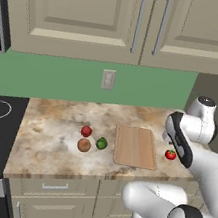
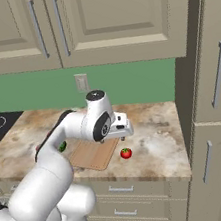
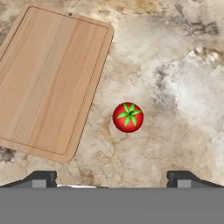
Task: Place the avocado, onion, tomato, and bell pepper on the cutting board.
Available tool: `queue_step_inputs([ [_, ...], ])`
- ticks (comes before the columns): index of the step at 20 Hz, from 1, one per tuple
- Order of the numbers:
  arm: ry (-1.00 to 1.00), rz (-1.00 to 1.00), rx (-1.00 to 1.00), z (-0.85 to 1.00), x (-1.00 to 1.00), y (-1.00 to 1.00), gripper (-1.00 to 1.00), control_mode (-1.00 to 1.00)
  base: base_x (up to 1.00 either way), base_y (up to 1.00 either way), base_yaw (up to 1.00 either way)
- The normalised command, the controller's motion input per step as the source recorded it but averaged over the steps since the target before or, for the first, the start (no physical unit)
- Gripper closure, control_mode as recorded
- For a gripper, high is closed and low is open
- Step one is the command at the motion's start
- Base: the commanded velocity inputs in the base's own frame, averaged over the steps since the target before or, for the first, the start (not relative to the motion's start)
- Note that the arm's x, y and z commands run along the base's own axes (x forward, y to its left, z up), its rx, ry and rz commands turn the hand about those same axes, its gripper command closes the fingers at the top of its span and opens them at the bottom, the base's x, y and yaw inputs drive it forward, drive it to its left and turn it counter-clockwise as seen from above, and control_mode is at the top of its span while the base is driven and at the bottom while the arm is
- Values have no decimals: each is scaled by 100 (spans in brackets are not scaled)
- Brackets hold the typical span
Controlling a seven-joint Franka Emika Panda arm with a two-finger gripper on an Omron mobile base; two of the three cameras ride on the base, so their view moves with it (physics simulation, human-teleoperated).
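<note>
I find no readable text, labels, brands or numbers anywhere: cabinet doors (image 1: 87,11), wall outlet (image 1: 108,79), cutting board (image 3: 48,83) and countertop (image 3: 175,65) all carry no markings.

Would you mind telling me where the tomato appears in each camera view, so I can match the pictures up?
Left base view: the tomato lies right of centre on the counter, just right of the cutting board.
Right base view: the tomato is at centre, lower half, right of the board.
Hand view: the tomato is near centre, right of the board.
Shared landmark: the cutting board.
</note>
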Motion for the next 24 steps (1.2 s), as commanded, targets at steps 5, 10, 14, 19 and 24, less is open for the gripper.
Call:
queue_step_inputs([
  [5, 1, 0, 4, -18, 8, -29, -100, -100, 0, 0, 0],
  [10, 2, 0, 1, -12, 18, -6, -100, -100, 0, 0, 0],
  [14, 4, 0, 0, -14, 22, 0, -100, -100, 0, 0, 0],
  [19, 6, 0, 0, -19, 19, -1, -100, -100, 0, 0, 0],
  [24, 7, 0, 0, -25, 14, 0, -100, -100, 0, 0, 0],
])
